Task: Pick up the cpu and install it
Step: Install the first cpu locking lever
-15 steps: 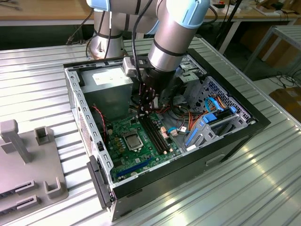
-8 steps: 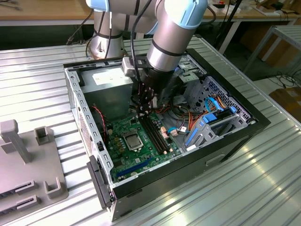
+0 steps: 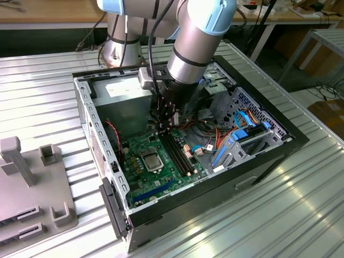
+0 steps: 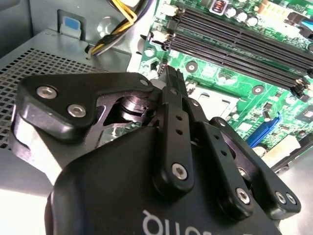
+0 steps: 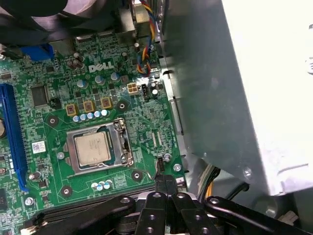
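One cpu (image 5: 92,147) already lies seated in the socket frame (image 5: 98,147) on the green motherboard (image 5: 58,88), so the install looks largely done, while the gripper (image 5: 165,182) hovers just beside it, fingers pressed together, gripping nothing.

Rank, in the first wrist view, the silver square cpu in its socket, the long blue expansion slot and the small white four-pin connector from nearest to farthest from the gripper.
1. The silver square cpu, seated in its metal socket frame, is nearest the gripper, whose jaws are shut.
2. The small white four-pin connector, beyond the socket.
3. The long blue expansion slot, at the green board's far edge.
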Controlling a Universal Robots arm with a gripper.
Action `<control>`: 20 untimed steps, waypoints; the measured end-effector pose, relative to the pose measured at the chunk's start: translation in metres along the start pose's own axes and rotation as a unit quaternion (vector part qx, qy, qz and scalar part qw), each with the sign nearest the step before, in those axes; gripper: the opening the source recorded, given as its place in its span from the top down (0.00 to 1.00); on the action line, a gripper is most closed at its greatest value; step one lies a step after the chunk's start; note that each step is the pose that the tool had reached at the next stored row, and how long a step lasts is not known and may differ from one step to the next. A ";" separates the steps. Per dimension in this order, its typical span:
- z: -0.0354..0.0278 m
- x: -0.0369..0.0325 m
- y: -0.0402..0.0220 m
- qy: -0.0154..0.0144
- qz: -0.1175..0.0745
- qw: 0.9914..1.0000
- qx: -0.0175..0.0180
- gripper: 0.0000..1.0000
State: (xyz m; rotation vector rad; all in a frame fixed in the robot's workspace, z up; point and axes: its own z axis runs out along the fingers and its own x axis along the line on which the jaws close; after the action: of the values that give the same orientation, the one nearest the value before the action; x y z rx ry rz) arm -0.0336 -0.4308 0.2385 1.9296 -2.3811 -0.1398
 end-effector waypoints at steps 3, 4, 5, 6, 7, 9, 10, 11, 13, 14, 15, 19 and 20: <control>-0.0001 0.0039 -0.0008 0.000 0.000 1.000 0.000 0.89; -0.0002 0.0057 -0.0012 0.000 0.000 1.000 0.000 0.89; -0.0002 0.0074 -0.0015 0.000 -0.001 1.000 0.000 0.89; -0.0002 0.0082 -0.0017 0.000 -0.001 1.000 0.000 0.89; -0.0002 0.0090 -0.0018 0.000 -0.001 1.000 0.000 0.89; -0.0002 0.0104 -0.0021 0.000 -0.002 1.000 0.000 0.89; -0.0003 0.0112 -0.0023 0.000 -0.002 1.000 0.000 0.89; -0.0003 0.0121 -0.0025 0.000 -0.003 1.000 0.000 0.89; -0.0004 0.0142 -0.0029 0.001 -0.004 1.000 0.000 0.89; -0.0004 0.0151 -0.0031 0.001 -0.005 1.000 0.000 0.89; -0.0004 0.0158 -0.0032 0.001 -0.005 1.000 0.000 0.89; -0.0002 0.0174 -0.0015 0.001 -0.011 1.000 0.000 0.89; -0.0001 0.0177 -0.0009 0.001 -0.012 1.000 0.000 0.89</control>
State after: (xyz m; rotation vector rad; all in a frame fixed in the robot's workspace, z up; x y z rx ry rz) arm -0.0363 -0.4483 0.2385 1.9571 -2.3572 -0.1385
